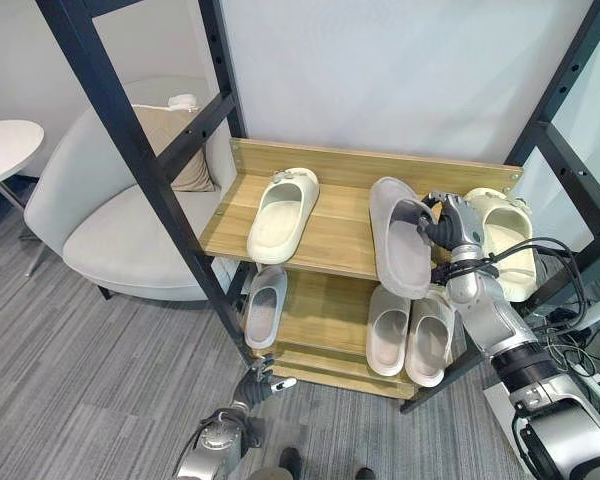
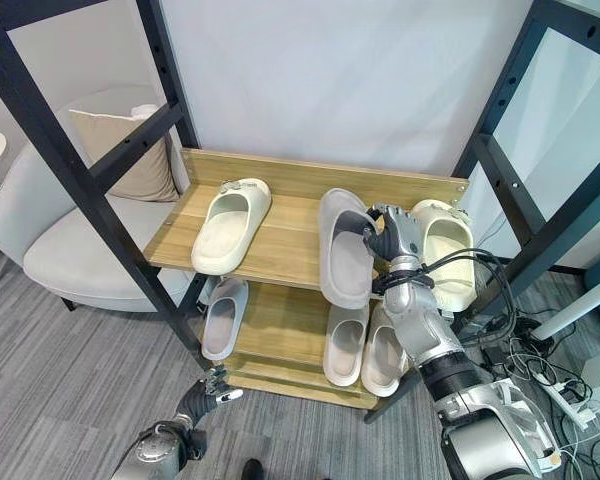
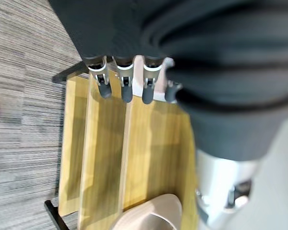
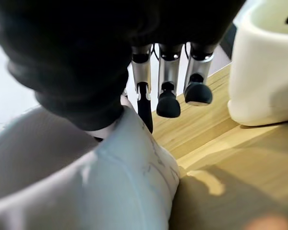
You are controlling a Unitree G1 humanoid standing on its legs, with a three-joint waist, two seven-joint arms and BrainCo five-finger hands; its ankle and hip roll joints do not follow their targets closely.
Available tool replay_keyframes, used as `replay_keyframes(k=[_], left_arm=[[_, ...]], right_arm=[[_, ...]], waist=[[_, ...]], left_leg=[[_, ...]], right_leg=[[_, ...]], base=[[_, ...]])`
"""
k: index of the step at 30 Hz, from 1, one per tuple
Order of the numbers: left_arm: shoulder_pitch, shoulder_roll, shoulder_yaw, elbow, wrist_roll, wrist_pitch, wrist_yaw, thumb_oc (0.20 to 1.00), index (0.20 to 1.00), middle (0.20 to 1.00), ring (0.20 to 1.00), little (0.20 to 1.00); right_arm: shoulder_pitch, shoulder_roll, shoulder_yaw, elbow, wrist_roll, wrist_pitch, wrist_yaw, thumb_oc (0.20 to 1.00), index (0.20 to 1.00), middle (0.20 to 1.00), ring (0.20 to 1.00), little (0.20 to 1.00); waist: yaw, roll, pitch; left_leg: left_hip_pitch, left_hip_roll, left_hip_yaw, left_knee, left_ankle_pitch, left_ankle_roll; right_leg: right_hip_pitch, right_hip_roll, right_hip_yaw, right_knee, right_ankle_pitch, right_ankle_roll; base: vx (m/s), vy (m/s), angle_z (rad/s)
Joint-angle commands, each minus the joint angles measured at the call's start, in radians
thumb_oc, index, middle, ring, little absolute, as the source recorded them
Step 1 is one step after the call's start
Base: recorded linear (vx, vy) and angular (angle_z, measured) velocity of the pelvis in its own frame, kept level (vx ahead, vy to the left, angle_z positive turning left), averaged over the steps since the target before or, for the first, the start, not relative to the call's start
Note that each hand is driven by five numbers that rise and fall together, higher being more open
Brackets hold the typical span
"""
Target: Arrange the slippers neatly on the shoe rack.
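Slippers fill a two-shelf wooden shoe rack. Nearest, the left hand hangs low before the rack's base, fingers loosely extended, empty. On the lower shelf lie one grey slipper and a pale pair. Above, the right hand clasps the edge of a grey slipper, its opening facing up, long axis front-to-back. Cream slippers flank it, toes rearward.
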Motion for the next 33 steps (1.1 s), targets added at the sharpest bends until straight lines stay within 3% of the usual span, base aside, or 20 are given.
replay_keyframes(k=[1, 2, 4, 7, 13, 16, 17, 18, 20, 24, 26, 27, 30, 33], left_arm=[[-0.062, 0.015, 0.036, -0.006, 0.024, -0.025, 0.034, 1.0, 1.0, 1.0, 1.0, 1.0], [-0.061, 0.016, 0.034, -0.006, 0.024, -0.025, 0.034, 1.0, 1.0, 1.0, 1.0, 1.0], [-0.07, 0.015, 0.05, -0.004, 0.01, -0.025, 0.049, 1.0, 1.0, 1.0, 1.0, 1.0], [-0.056, 0.018, 0.065, -0.019, -0.003, -0.026, 0.037, 1.0, 1.0, 1.0, 1.0, 1.0], [-0.068, 0.011, 0.076, -0.037, -0.018, -0.043, 0.041, 1.0, 1.0, 1.0, 1.0, 1.0], [-0.11, 0.009, 0.073, -0.042, -0.028, -0.063, 0.068, 1.0, 1.0, 1.0, 1.0, 1.0], [-0.167, 0.009, 0.061, -0.055, -0.044, -0.091, 0.104, 1.0, 1.0, 1.0, 1.0, 1.0], [-0.169, 0.009, 0.062, -0.054, -0.045, -0.091, 0.105, 1.0, 1.0, 1.0, 1.0, 1.0], [-0.264, 0.009, 0.037, -0.065, -0.055, -0.125, 0.162, 1.0, 1.0, 1.0, 1.0, 1.0], [-0.35, 0.008, 0.002, -0.08, -0.05, -0.146, 0.202, 1.0, 1.0, 1.0, 1.0, 1.0], [-0.479, 0.018, -0.056, -0.126, -0.03, -0.167, 0.241, 1.0, 1.0, 1.0, 1.0, 1.0], [-0.479, 0.018, -0.056, -0.126, -0.03, -0.167, 0.241, 1.0, 1.0, 1.0, 1.0, 1.0], [-0.542, 0.029, -0.083, -0.141, -0.012, -0.174, 0.254, 1.0, 1.0, 1.0, 1.0, 1.0], [-0.561, 0.036, -0.095, -0.154, -0.017, -0.177, 0.255, 1.0, 1.0, 1.0, 1.0, 1.0]], right_arm=[[0.019, 0.032, -0.117, -0.309, 0.191, -0.148, -0.083, 0.2, 0.2, 0.2, 0.2, 0.2], [0.025, 0.033, -0.12, -0.315, 0.191, -0.146, -0.081, 0.2, 0.2, 0.2, 0.2, 0.2], [0.08, 0.103, -0.138, -0.491, 0.378, -0.277, -0.035, 0.2, 0.2, 0.2, 0.2, 0.2], [0.125, 0.125, -0.077, -0.61, 0.559, -0.354, 0.099, 0.2, 0.2, 0.2, 0.2, 0.2], [0.149, 0.111, 0.187, -0.678, 0.721, -0.338, 0.357, 0.2, 0.2, 0.2, 0.2, 0.2], [0.119, 0.116, 0.248, -0.618, 0.687, -0.329, 0.365, 0.2, 0.2, 0.2, 0.2, 0.2], [0.078, 0.118, 0.293, -0.535, 0.599, -0.314, 0.344, 0.2, 0.2, 0.2, 0.2, 0.2], [0.074, 0.12, 0.294, -0.531, 0.598, -0.316, 0.343, 0.2, 0.2, 0.2, 0.2, 0.2], [0.002, 0.135, 0.317, -0.397, 0.431, -0.279, 0.254, 0.2, 0.2, 0.2, 0.2, 0.2], [-0.083, 0.152, 0.311, -0.241, 0.256, -0.231, 0.145, 0.2, 0.2, 0.2, 0.2, 0.2], [-0.261, 0.153, 0.243, 0.039, 0.091, -0.15, -0.061, 0.2, 0.2, 0.2, 0.2, 0.2], [-0.261, 0.153, 0.243, 0.039, 0.091, -0.15, -0.061, 0.2, 0.2, 0.2, 0.2, 0.2], [-0.413, 0.125, 0.175, 0.239, 0.062, -0.097, -0.202, 0.2, 0.2, 0.2, 0.2, 0.2], [-0.518, 0.086, 0.162, 0.342, 0.06, -0.062, -0.251, 0.2, 0.2, 0.2, 0.2, 0.2]], waist=[[-0.009, -0.056, -0.023], [-0.008, -0.057, -0.023], [-0.02, -0.055, -0.019], [-0.026, -0.055, -0.018], [-0.031, -0.049, 0.018], [-0.026, -0.045, 0.065], [-0.018, -0.044, 0.135], [-0.019, -0.045, 0.133], [-0.005, -0.041, 0.219], [0.004, -0.027, 0.239], [0.029, 0.001, 0.267], [0.029, 0.001, 0.266], [0.052, 0.019, 0.286], [0.067, 0.024, 0.295]], left_leg=[[0.059, 0.013, -0.005, -0.007, -0.117, -0.008], [0.059, 0.013, -0.005, -0.007, -0.117, -0.008], [0.056, 0.013, -0.003, -0.007, -0.113, -0.009], [0.054, 0.014, 0.002, -0.007, -0.111, -0.01], [0.045, 0.019, 0.006, -0.007, -0.11, -0.014], [0.015, 0.02, 0.0, 0.003, -0.1, -0.012], [-0.061, 0.021, -0.014, 0.075, -0.102, -0.009], [-0.071, 0.02, -0.015, 0.084, -0.106, -0.008], [-0.219, 0.011, -0.045, 0.22, -0.116, -0.008], [-0.357, -0.005, -0.087, 0.318, -0.127, -0.006], [-0.505, -0.022, -0.125, 0.423, -0.142, -0.006], [-0.507, -0.022, -0.126, 0.423, -0.142, -0.006], [-0.593, -0.028, -0.142, 0.503, -0.165, -0.009], [-0.634, -0.033, -0.151, 0.53, -0.175, -0.008]], right_leg=[[0.024, -0.097, 0.033, 0.001, -0.044, 0.114], [0.024, -0.097, 0.032, 0.001, -0.045, 0.114], [0.018, -0.096, 0.036, 0.006, -0.046, 0.113], [0.013, -0.096, 0.041, 0.012, -0.048, 0.113], [-0.023, -0.099, 0.047, 0.061, -0.064, 0.115], [-0.078, -0.099, 0.051, 0.114, -0.075, 0.114], [-0.145, -0.104, 0.052, 0.179, -0.084, 0.107], [-0.154, -0.105, 0.052, 0.186, -0.087, 0.107], [-0.264, -0.115, 0.045, 0.289, -0.095, 0.097], [-0.365, -0.13, 0.028, 0.375, -0.114, 0.09], [-0.491, -0.15, 0.008, 0.493, -0.157, 0.083], [-0.493, -0.15, 0.008, 0.493, -0.157, 0.083], [-0.57, -0.161, -0.004, 0.583, -0.192, 0.079], [-0.612, -0.163, -0.006, 0.614, -0.208, 0.078]], base=[[-0.03, -0.01, 0.02], [0.0, 0.0, 0.0], [0.0, 0.0, 0.0], [0.0, 0.0, 0.0], [-0.02, -0.004, -0.04], [-0.22, -0.005, 0.03], [-0.34, -0.017, 0.09], [-0.38, -0.022, 0.08], [-0.34, -0.026, 0.21], [-0.23, -0.009, 0.43], [-0.19, 0.028, 0.5], [-0.11, 0.022, 0.32], [-0.05, 0.023, 0.25], [-0.01, 0.017, 0.19]])
